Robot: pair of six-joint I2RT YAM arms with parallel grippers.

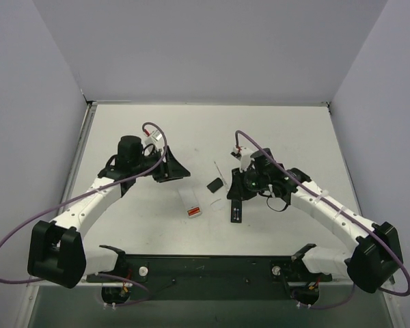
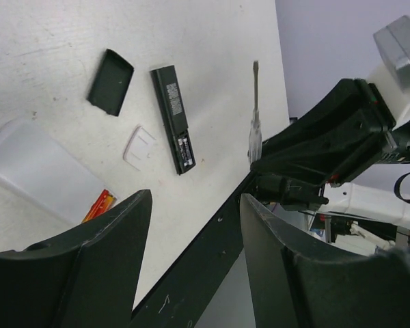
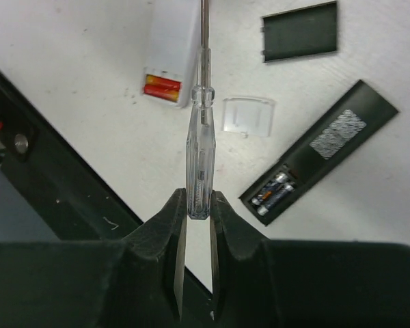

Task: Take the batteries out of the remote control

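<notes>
The remote control (image 3: 321, 150) lies on the table on its face with its battery bay uncovered, and two batteries (image 3: 277, 191) sit inside the bay. It also shows as a slim black bar in the top view (image 1: 236, 208) and the left wrist view (image 2: 174, 117). Reddish-orange batteries (image 3: 162, 87) lie at the end of a white strip (image 3: 172, 41). My right gripper (image 3: 199, 205) is shut on the clear handle of a thin screwdriver (image 3: 199, 137), just left of the remote. My left gripper (image 2: 195, 205) hangs open and holds nothing, well to the left (image 1: 171, 171).
The black cover piece (image 3: 301, 31) lies beyond the remote, and a small clear tab (image 3: 248, 115) lies just in front of the cover. The black base rail (image 1: 212, 263) runs along the near edge. Grey walls enclose the table on three sides.
</notes>
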